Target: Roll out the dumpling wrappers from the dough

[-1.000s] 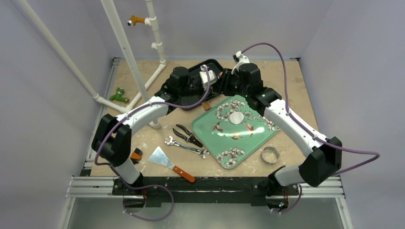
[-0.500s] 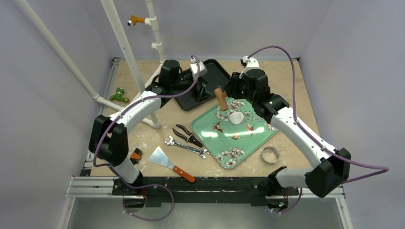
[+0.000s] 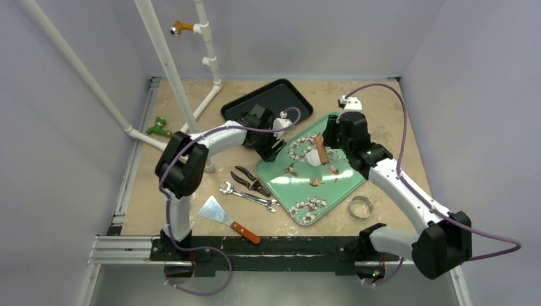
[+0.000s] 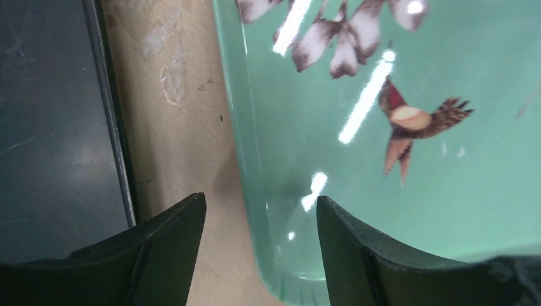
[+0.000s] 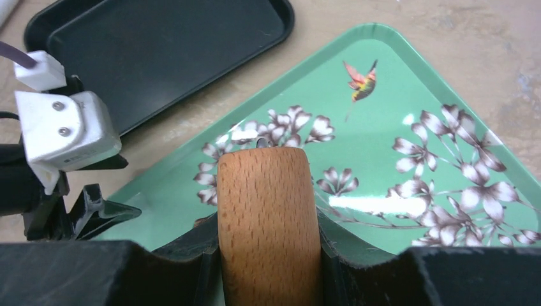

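A small roundish white piece of dough (image 3: 312, 160) lies mid-tray on the green blossom-print tray (image 3: 332, 185); I cannot tell whether it is flat enough to be a dumpling wrapper. My right gripper (image 3: 329, 143) is shut on a wooden rolling pin (image 3: 320, 149), which hangs well above the dough's right side. In the right wrist view the pin (image 5: 265, 217) fills the gap between the fingers of the right gripper (image 5: 265, 239). My left gripper (image 3: 272, 144) is open at the tray's left corner. In the left wrist view the left gripper (image 4: 261, 220) straddles the tray rim (image 4: 245, 159), touching nothing.
A black tray (image 3: 268, 102) sits behind the green one. Pliers (image 3: 252, 180), a wrench (image 3: 249, 196) and a spatula (image 3: 226, 218) lie left of the green tray. A metal ring (image 3: 360, 206) rests at its right front. White pipes (image 3: 169, 70) stand at the back left.
Both grippers met at the black tray, then parted. The right arm carried the rolling pin over the green tray toward the dough. The left gripper opened and swung to the tray's left corner.
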